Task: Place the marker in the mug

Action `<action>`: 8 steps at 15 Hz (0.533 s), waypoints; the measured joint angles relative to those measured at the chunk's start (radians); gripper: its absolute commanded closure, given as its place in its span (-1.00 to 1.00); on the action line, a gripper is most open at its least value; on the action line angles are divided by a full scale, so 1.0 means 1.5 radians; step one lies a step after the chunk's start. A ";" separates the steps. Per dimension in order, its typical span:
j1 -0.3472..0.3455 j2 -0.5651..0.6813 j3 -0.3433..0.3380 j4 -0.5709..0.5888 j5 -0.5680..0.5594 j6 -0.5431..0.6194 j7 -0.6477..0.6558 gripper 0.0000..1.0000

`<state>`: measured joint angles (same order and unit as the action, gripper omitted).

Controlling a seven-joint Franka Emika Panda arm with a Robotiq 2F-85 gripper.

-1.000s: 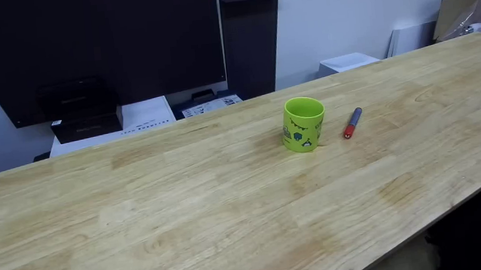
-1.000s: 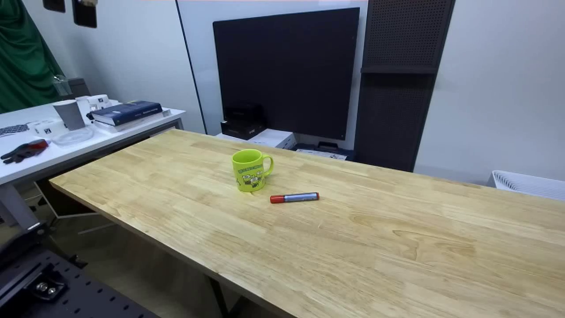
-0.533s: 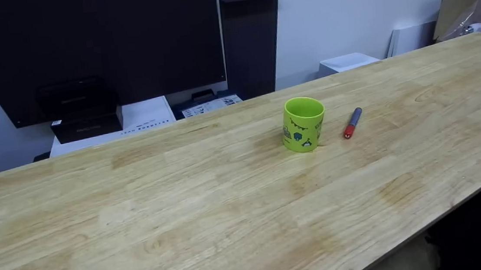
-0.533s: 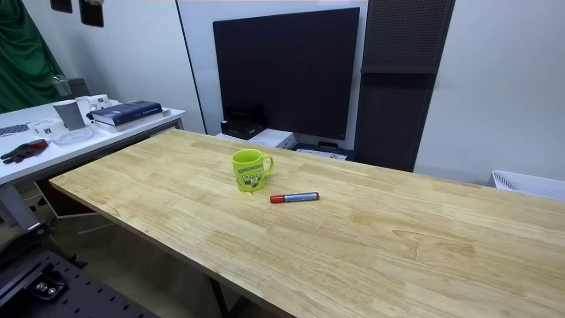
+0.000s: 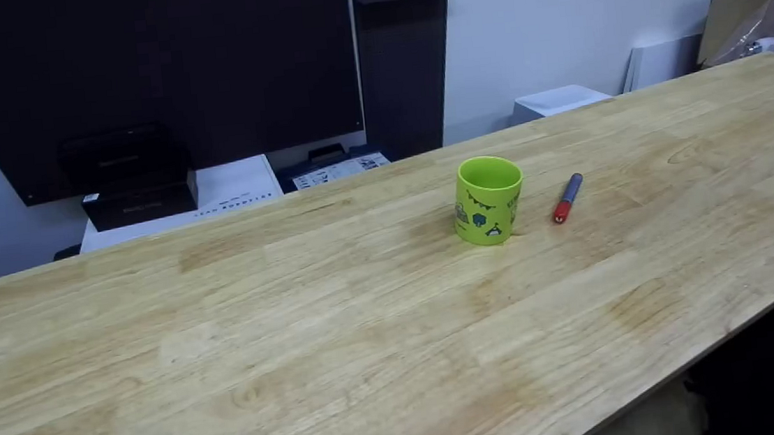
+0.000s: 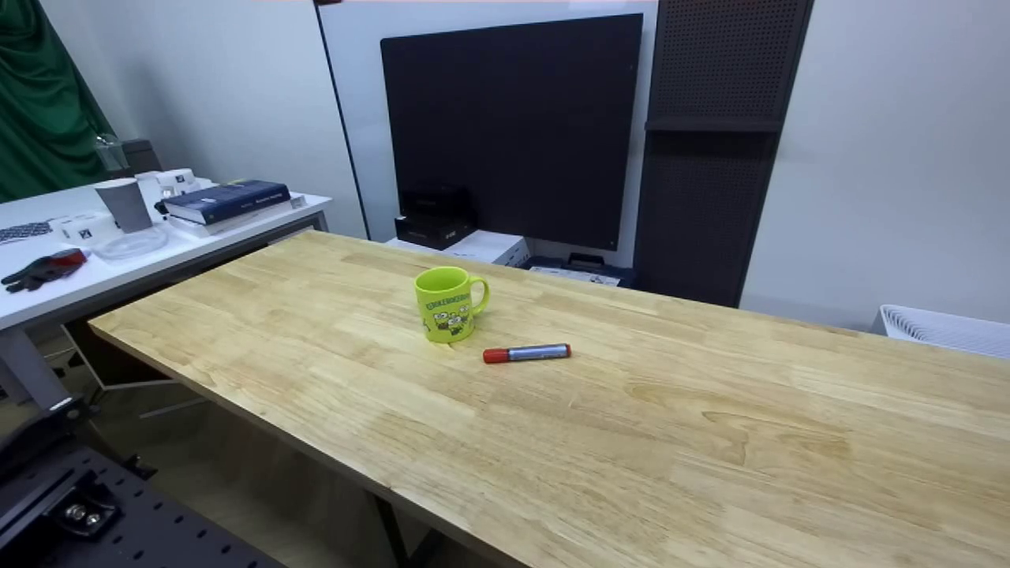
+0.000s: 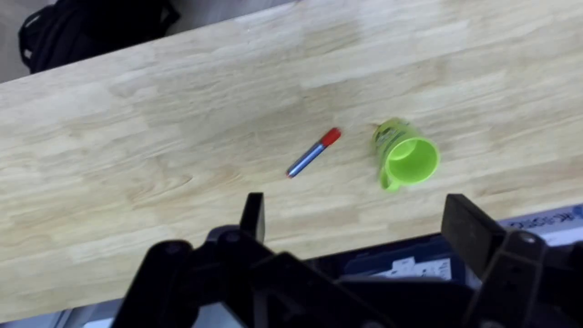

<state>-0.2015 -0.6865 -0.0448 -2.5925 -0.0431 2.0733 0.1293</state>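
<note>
Lime-green and upright, the mug [image 5: 488, 201] stands on the wooden table [image 5: 285, 338], mouth uppermost. The marker [image 6: 527, 353] lies flat near it, not touching; the wrist view shows its red cap [image 7: 331, 135] as the end nearer the mug. My gripper [image 7: 355, 198] hangs above, its fingers [image 7: 252, 214] spread wide with nothing held between them (I rely on the wrist view alone; I cannot make out the fingers in either exterior view). I judge the step in hand to be the approach to the marker, with the placing not yet begun. The barrel [image 7: 305, 160] runs slantwise to my closing direction, so I should rotate until the fingers face each other across it, then descend straight down. The mug's handle [image 7: 388, 180] sits on the side nearer me in the wrist view, and a spread finger could knock it; I recommend keeping good clearance there. A round barrel is liable to roll if one finger arrives first, so I should centre over it before closing. For the placing, the marker looks longer than the mouth is wide and would probably bridge it if released level; gripping nearer one end, then tilting the other end down into the mug before letting go, is the safer method.
</note>
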 measured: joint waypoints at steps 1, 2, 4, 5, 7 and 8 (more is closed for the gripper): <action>-0.020 0.003 -0.011 -0.006 -0.026 0.044 0.000 -1.00; -0.040 0.010 -0.022 -0.012 -0.046 0.091 0.002 -1.00; -0.081 0.030 -0.040 -0.025 -0.069 0.181 0.011 -1.00; -0.101 0.040 -0.041 -0.029 -0.076 0.209 0.025 -1.00; -0.120 0.047 -0.038 -0.031 -0.080 0.228 0.042 -1.00; -0.121 0.048 -0.037 -0.031 -0.081 0.229 0.047 -1.00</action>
<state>-0.3834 -0.6150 -0.1002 -2.6396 -0.1644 2.4171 0.1991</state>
